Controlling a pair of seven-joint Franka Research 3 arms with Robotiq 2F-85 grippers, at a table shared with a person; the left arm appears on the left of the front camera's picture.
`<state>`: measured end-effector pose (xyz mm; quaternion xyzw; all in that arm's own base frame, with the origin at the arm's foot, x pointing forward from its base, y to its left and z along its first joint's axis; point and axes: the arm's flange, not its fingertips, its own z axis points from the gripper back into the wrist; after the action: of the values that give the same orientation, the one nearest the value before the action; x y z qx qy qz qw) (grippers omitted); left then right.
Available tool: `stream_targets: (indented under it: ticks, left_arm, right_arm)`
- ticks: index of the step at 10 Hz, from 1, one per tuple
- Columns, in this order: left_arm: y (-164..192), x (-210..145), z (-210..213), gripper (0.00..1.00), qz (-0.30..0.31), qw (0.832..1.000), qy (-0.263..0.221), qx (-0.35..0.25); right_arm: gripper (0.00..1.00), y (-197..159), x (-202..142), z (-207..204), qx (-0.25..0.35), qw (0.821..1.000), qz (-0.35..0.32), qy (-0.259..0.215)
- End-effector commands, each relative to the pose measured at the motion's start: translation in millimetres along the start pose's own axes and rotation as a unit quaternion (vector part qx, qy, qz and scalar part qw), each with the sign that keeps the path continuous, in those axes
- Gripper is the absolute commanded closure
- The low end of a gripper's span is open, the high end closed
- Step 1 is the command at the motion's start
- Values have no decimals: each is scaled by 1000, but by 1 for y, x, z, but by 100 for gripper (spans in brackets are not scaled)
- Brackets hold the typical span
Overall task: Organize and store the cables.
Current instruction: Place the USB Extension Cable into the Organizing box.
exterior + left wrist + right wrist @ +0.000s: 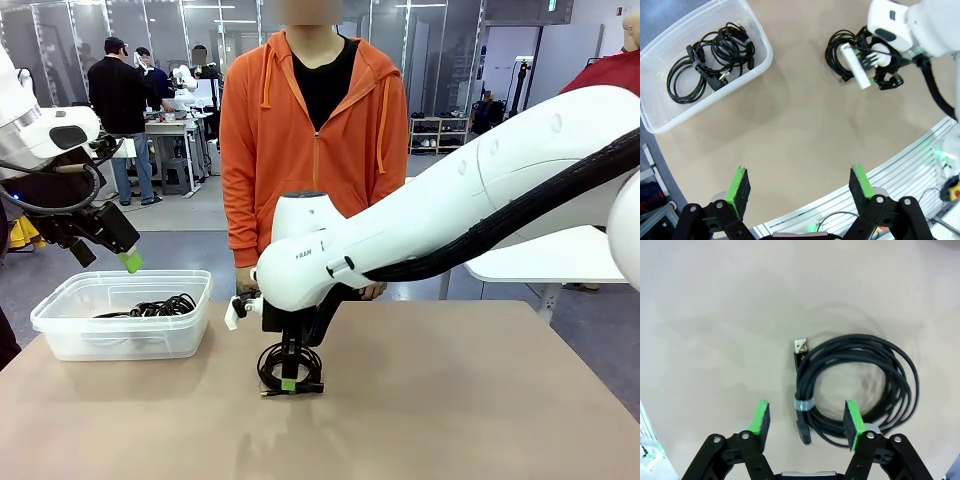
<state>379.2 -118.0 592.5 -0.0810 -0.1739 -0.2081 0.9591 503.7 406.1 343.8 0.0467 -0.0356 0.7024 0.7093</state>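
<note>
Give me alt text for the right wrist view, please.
The right gripper hangs with open jaws over a coiled black cable lying on the tan table, its banded section between the green pads. A metal plug tip points away from the coil.

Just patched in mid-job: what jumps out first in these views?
The right end effector hangs low over the middle of the table, open, its green pads either side of a coiled black cable lying there. At the table's left end a clear plastic bin already holds several coiled cables, and the left end effector hovers open above it. A person in an orange hoodie stands at the far side.
</note>
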Motion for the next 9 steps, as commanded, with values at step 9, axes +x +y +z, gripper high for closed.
stream_targets:
  ticks: [9]
  left_arm:
    - [-51,30,59,0,-343,928,122,78]
  right_arm:
    - [0,9,-220,147,-28,995,-58,-77]
